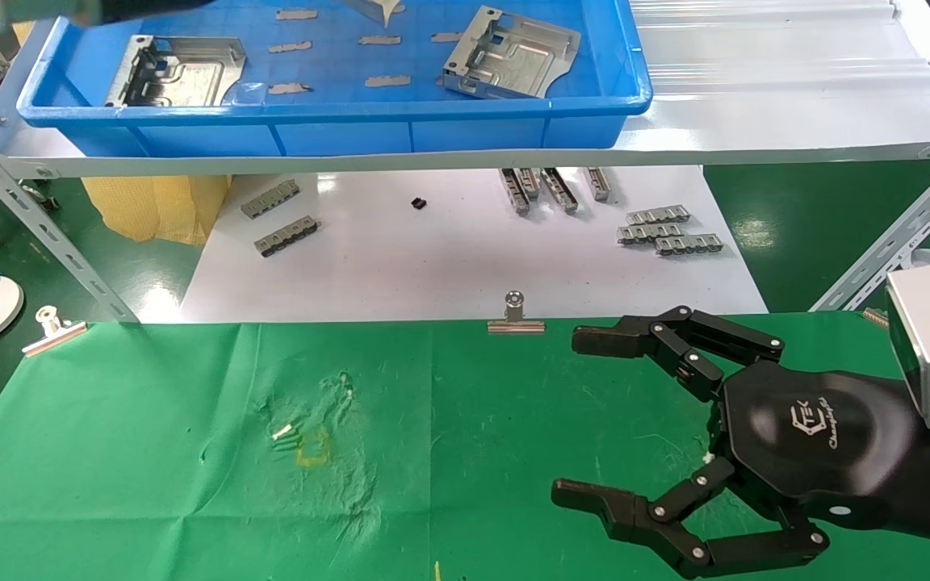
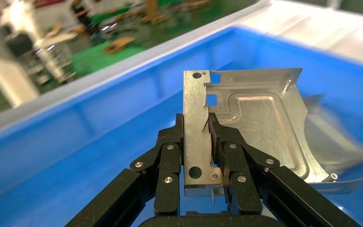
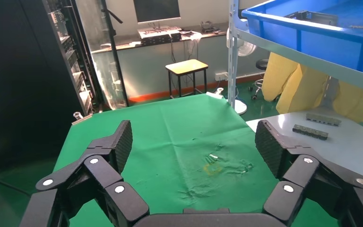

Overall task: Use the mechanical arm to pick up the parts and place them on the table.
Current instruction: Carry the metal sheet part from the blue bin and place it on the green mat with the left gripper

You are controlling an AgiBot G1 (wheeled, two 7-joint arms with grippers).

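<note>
In the left wrist view my left gripper point(image 2: 196, 137) is shut on the bent-up edge of a silver stamped part point(image 2: 260, 123) and holds it over the blue tray point(image 2: 99, 137). This hand is out of the head view. Two more parts lie in the tray point(image 1: 336, 133), one at the left point(image 1: 178, 71) and one at the right point(image 1: 509, 63). My right gripper point(image 1: 582, 415) is open and empty, well above the right side of the green-cloth table point(image 1: 150, 452). It also shows open in the right wrist view point(image 3: 196, 142), facing the cloth's yellowish stain point(image 3: 211, 168).
The tray stands on a raised shelf with slanted metal struts point(image 1: 37, 226) point(image 1: 893, 250). Under it, a white sheet point(image 1: 449, 258) carries grey toothed strips point(image 1: 667, 230). Silver clips point(image 1: 516, 319) point(image 1: 53, 329) grip the cloth's far edge. Grey tape patches point(image 1: 388, 81) dot the tray floor.
</note>
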